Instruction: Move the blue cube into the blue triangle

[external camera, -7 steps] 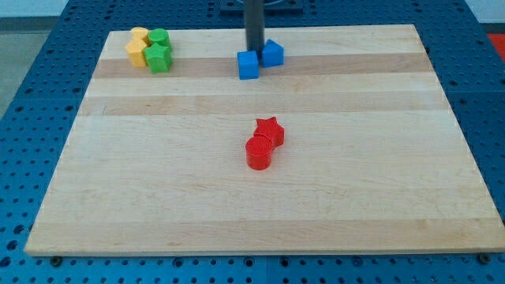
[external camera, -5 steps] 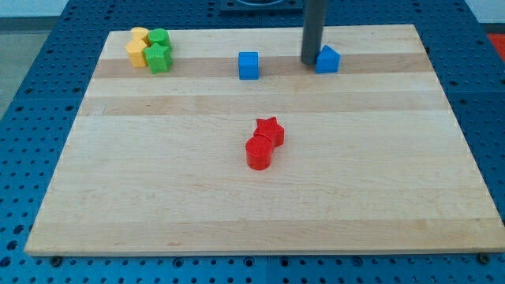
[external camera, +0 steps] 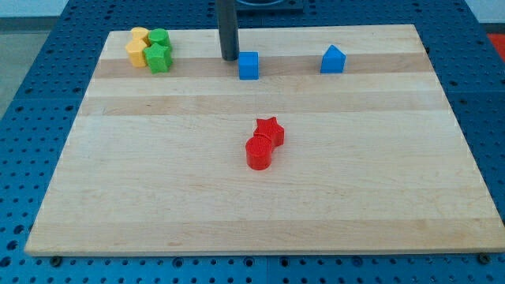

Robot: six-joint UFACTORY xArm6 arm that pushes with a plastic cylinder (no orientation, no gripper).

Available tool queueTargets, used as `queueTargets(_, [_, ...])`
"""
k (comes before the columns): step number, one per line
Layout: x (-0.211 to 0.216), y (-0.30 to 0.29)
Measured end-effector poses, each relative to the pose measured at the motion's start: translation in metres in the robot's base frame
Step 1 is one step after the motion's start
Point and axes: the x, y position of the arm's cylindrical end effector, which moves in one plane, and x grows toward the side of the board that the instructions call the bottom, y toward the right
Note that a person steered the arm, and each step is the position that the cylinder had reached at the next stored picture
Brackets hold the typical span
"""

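near the view's top, on the pale wooden board (external camera: pixel 260 197), the small blue plastic cube (external camera: pixel 248 65) sits with my tip (external camera: pixel 230 59) just beside it at its ten o'clock; whether they touch i cannot tell. the rod grips nothing. the blue triangular block (external camera: pixel 333 60) lies well apart at the cube's three o'clock. the cube looks light, rigid and likely to slide or spin, so push squarely on its nine o'clock face. no writing or labels show.

Open desk (external camera: pixel 379 158) between blue cube (external camera: pixel 248 65) and blue triangle (external camera: pixel 333 60), upper centre to upper right. Red pair well below; green and yellow cluster upper left.
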Motion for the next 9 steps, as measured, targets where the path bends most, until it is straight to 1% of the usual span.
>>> queueTargets(1, [0.024, -0.002])
queueTargets(2, [0.025, 0.008])
queueTargets(6, [0.018, 0.124])
queueTargets(7, [0.018, 0.132])
queueTargets(8, [0.028, 0.098])
queueTargets(9, [0.046, 0.028])
